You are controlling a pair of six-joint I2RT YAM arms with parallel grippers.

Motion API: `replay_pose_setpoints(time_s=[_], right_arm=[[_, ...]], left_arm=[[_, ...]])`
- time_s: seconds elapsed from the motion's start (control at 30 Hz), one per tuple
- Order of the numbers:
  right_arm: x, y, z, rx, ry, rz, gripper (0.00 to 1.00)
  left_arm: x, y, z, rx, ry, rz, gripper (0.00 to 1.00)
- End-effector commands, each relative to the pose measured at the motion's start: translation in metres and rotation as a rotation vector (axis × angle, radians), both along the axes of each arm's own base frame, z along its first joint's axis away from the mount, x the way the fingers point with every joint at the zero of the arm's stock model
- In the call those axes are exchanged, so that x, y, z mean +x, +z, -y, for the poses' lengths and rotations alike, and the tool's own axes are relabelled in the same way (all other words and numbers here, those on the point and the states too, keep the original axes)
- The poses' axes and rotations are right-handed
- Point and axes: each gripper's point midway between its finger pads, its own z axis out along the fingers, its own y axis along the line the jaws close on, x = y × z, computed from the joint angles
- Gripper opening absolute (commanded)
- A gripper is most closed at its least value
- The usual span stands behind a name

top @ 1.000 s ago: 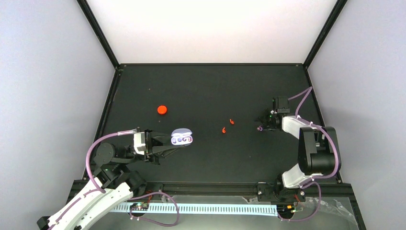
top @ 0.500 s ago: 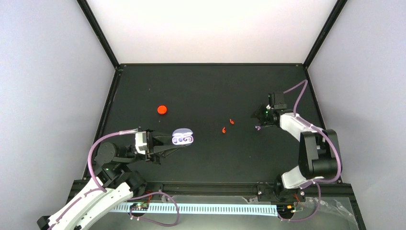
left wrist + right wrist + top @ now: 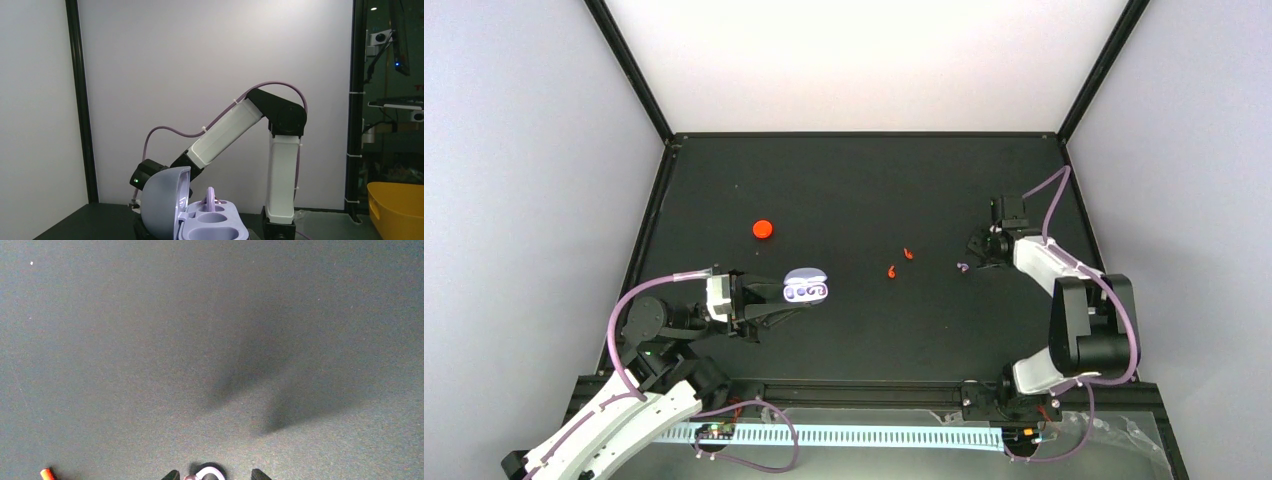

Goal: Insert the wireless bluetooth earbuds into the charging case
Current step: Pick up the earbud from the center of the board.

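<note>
My left gripper point(image 3: 796, 297) is shut on the open lilac charging case point(image 3: 805, 288), held above the table at the front left. In the left wrist view the case point(image 3: 220, 231) has its lid up, and one purple earbud point(image 3: 210, 197) stands in its far socket. A second purple earbud point(image 3: 964, 267) lies on the table at the right. My right gripper point(image 3: 973, 258) hovers over it. In the right wrist view that earbud point(image 3: 208, 472) lies between the open fingertips point(image 3: 172, 474), touching neither. Two red-orange earbuds point(image 3: 891, 271) point(image 3: 908, 254) lie mid-table.
A small round red case point(image 3: 763, 229) sits on the black table at the back left. One red-orange earbud point(image 3: 46, 473) shows at the lower left of the right wrist view. The right arm point(image 3: 280, 165) stands beyond the case in the left wrist view.
The right gripper swung a little toward the back, then shifted a little to the right. The left arm and the case have not moved.
</note>
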Motion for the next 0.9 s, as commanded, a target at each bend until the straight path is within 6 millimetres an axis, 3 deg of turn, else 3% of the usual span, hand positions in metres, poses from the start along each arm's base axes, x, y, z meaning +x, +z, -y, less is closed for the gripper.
replay_pose_setpoints(time_s=[0.0, 0.37, 0.87], right_arm=[[-0.003, -0.012, 0.002, -0.02, 0.014, -0.035, 0.35], [-0.017, -0.034, -0.007, 0.011, 0.063, -0.102, 0.31], [-0.023, -0.034, -0.033, 0.1, 0.093, -0.1, 0.29]], left_arm=[[-0.003, 0.0, 0.0, 0.001, -0.011, 0.005, 0.02], [-0.003, 0.001, 0.0, -0.001, -0.01, 0.009, 0.02], [-0.003, 0.001, 0.0, -0.001, -0.01, 0.008, 0.02]])
